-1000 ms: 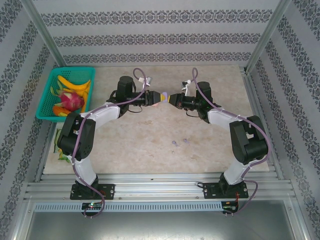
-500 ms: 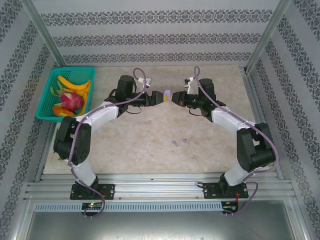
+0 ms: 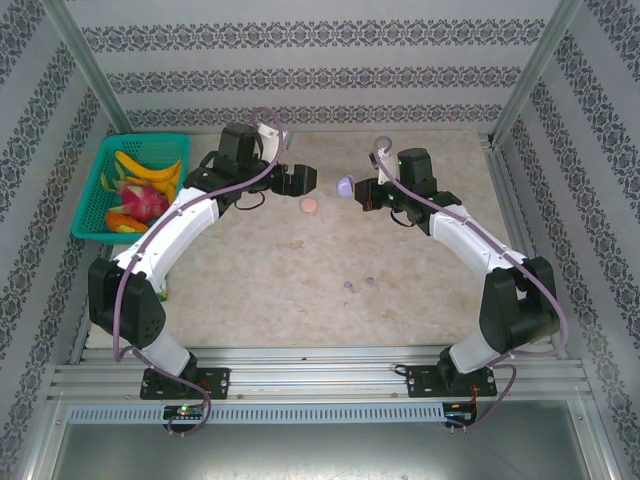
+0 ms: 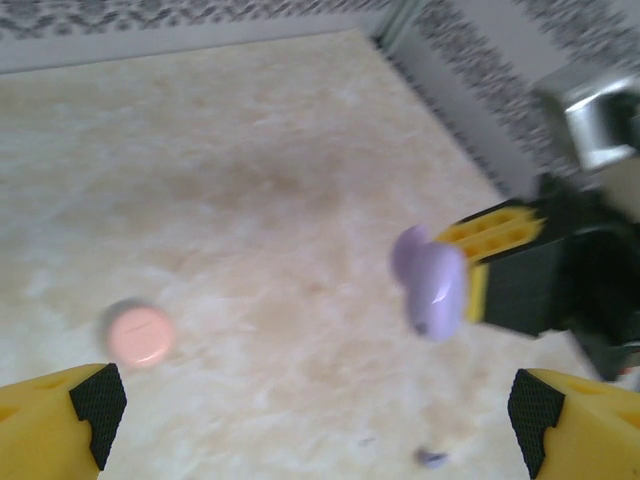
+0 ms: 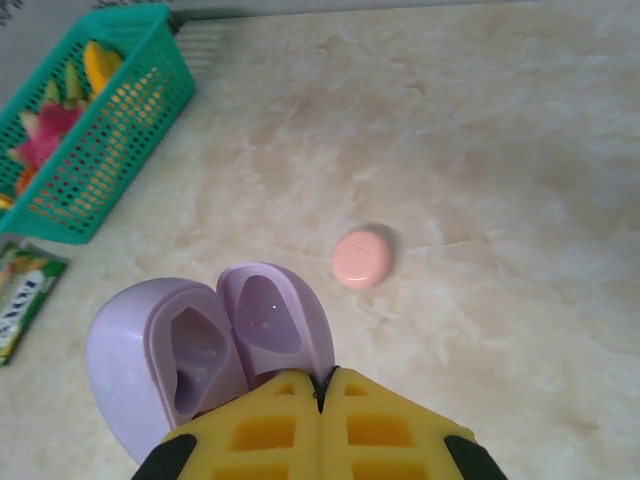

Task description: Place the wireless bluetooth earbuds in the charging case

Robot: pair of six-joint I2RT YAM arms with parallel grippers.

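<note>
My right gripper (image 3: 358, 190) is shut on the edge of an open light-purple charging case (image 5: 200, 350), held above the table with its two hollow halves empty. The same case (image 4: 432, 283) hangs in front of my left gripper (image 4: 316, 410), whose jaws stand wide open with nothing between them. A closed pale pink round case (image 3: 309, 205) lies on the table between the two grippers, below the left gripper (image 3: 300, 181). Two tiny purple earbuds (image 3: 350, 287) lie mid-table, nearer the arm bases. One earbud (image 4: 432, 458) is blurred.
A green basket (image 3: 105, 170) with bananas and a dragon fruit stands at the far left of the table. A small green packet (image 5: 20, 295) lies on the table in front of it. Patterned walls and metal posts ring the table.
The grippers, joined at mid-table a second ago, have drawn apart and moved farther back. The left one has opened. The pink case now lies on the table. The right keeps the purple case.
</note>
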